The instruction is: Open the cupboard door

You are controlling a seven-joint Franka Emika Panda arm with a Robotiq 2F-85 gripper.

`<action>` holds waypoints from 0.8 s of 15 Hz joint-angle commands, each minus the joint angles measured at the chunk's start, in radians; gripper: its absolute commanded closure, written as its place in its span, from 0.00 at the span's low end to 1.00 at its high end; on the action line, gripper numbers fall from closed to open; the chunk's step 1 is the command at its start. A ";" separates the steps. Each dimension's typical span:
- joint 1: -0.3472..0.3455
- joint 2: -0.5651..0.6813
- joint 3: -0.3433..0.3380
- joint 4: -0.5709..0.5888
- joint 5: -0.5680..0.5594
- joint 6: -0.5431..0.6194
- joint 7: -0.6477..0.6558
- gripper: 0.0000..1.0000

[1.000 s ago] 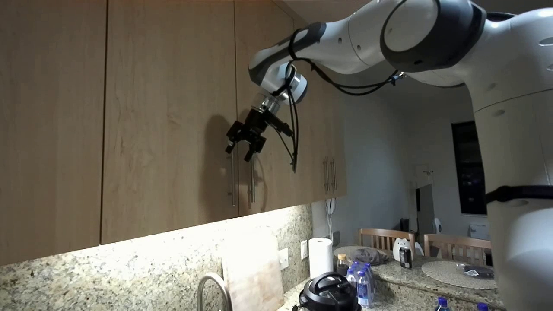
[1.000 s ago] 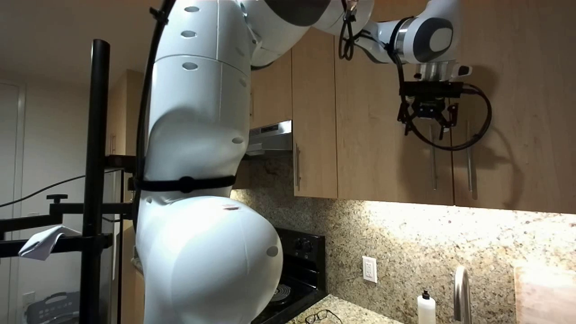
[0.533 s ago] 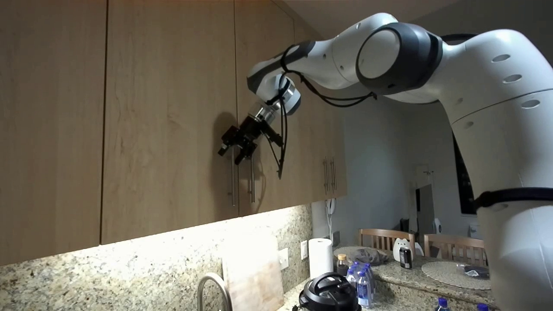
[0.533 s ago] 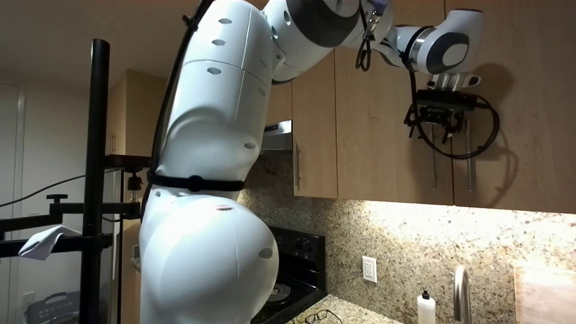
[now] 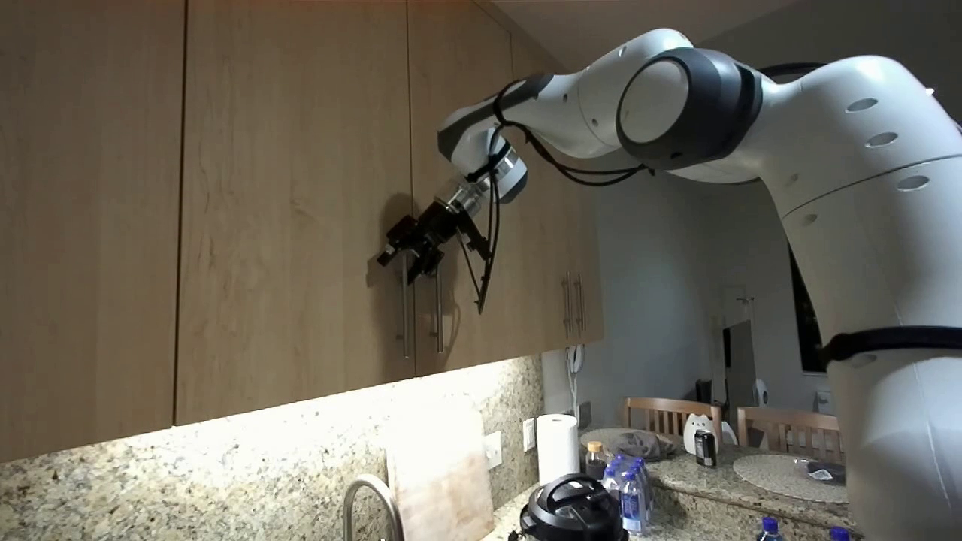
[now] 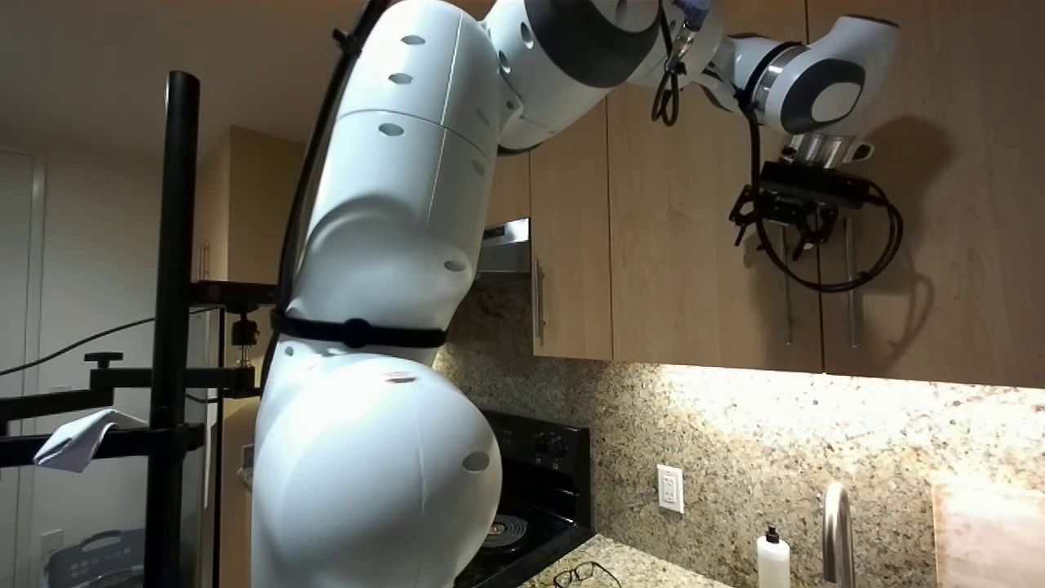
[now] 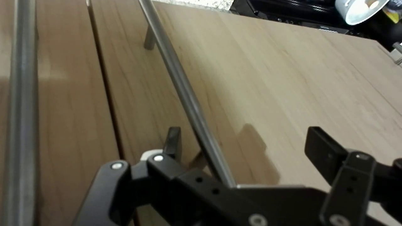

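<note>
The cupboard door (image 5: 297, 210) is a wide light-wood panel, closed flush with its neighbour. It also shows in the other views (image 6: 694, 269) (image 7: 282, 78). Its slim vertical metal bar handle (image 5: 405, 319) runs along the edge by the neighbouring door; it also shows in the wrist view (image 7: 188, 97). My gripper (image 7: 244, 135) is open at the upper part of this handle. The bar passes between the spread fingers, closer to the left one in the wrist view. In both exterior views the gripper (image 5: 399, 267) (image 6: 770, 245) points down and covers the handle's top. Contact cannot be told.
The neighbouring door's like handle (image 7: 22, 110) stands close beside, across a narrow gap. A cable loop (image 6: 890, 253) hangs from the wrist near it. Below are a faucet (image 5: 376, 488), a board (image 5: 443, 473), a black pot (image 5: 573, 511) and a soap bottle (image 6: 773, 562).
My gripper has moved in toward the door, tilting over its handle, with the arm lowering behind it. In the last half second it shifted and turned only slightly. The door has not moved.
</note>
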 commanded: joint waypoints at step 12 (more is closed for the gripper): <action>-0.039 -0.011 0.022 -0.116 0.243 -0.018 -0.111 0.00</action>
